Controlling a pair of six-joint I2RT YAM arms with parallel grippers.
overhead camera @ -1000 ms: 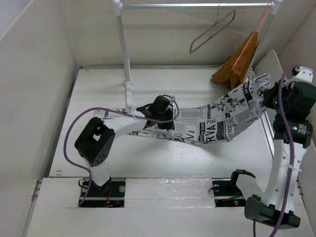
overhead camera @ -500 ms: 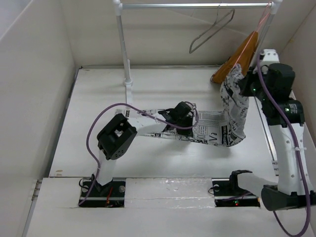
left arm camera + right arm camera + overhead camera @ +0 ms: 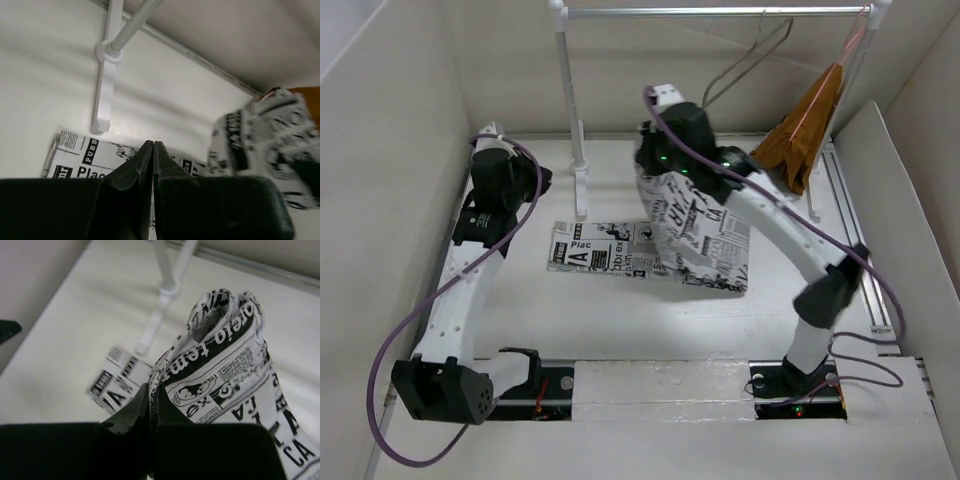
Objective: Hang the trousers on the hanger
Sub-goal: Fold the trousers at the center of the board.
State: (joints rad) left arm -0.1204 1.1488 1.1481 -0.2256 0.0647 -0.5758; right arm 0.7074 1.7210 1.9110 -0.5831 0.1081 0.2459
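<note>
Cloth sits in the right jaws: pressed together, they pinch a fold of the white cloth trousers with black newspaper lettering (image 3: 225,365), and the rest trails below them onto the bench (image 3: 620,320). Left jaws, closed on nothing, hang above the flat trouser end. Beyond the right jaws, the thin grey wire hanger (image 3: 760,45) hangs on the rail (image 3: 720,11).
</note>
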